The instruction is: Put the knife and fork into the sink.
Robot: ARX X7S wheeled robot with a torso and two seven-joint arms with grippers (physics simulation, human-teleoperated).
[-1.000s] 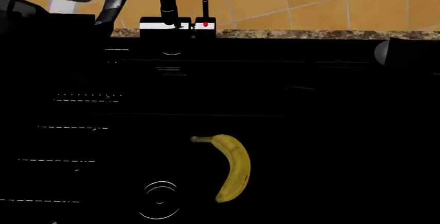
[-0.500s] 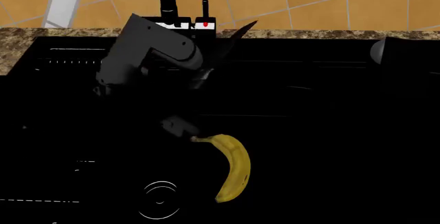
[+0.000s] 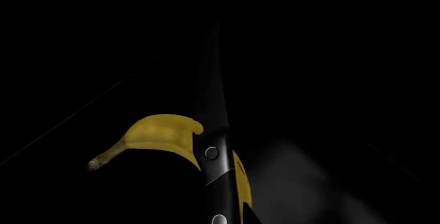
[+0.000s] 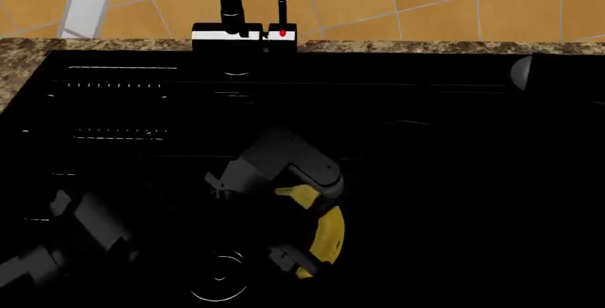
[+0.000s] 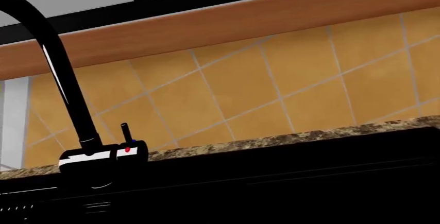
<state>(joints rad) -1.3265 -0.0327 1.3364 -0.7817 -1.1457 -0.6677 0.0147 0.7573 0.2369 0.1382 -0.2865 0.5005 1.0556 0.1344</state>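
Note:
The knife [image 3: 214,110], long and dark with shiny rivets, runs out from my left gripper's jaws in the left wrist view and crosses over the yellow banana [image 3: 159,134]. In the head view my left gripper [image 4: 286,257] is low inside the black sink [image 4: 426,180], over the banana [image 4: 329,231], shut on the knife. The knife itself is lost against the black there. My right arm [image 4: 526,71] is a dark shape at the sink's right edge, and its jaws do not show against the black. The fork is out of view.
The black tap [image 4: 228,3] stands at the back of the sink and also fills part of the right wrist view as tap [image 5: 69,95]. The speckled counter [image 4: 426,47] runs behind, with orange tiles above. The round drain [image 4: 219,274] lies near the front, left of the banana.
My left arm has come from the back left, past the tap, down into the basin over the banana, carrying the knife. The right arm has stayed put.

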